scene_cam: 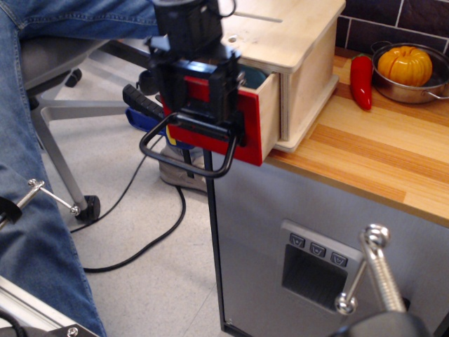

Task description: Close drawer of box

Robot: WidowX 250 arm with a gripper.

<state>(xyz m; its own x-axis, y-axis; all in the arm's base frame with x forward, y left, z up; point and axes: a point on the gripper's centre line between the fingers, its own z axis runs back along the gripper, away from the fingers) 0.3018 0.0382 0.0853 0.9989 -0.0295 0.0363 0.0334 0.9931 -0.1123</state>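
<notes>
The pale plywood box, with a slot and a round hole in its top, stands on the left end of the countertop. Its drawer sticks out a short way to the left, with the rim of a blue bowl showing inside. The glossy red front faces left and the black loop handle hangs below it. My black gripper comes down from above against the red front. Its fingers are spread apart, with the red panel showing between them.
A red pepper and a steel pan holding an orange pumpkin sit on the butcher-block countertop right of the box. A grey cabinet panel with buttons is below. A person in jeans, an office chair and floor cables are at left.
</notes>
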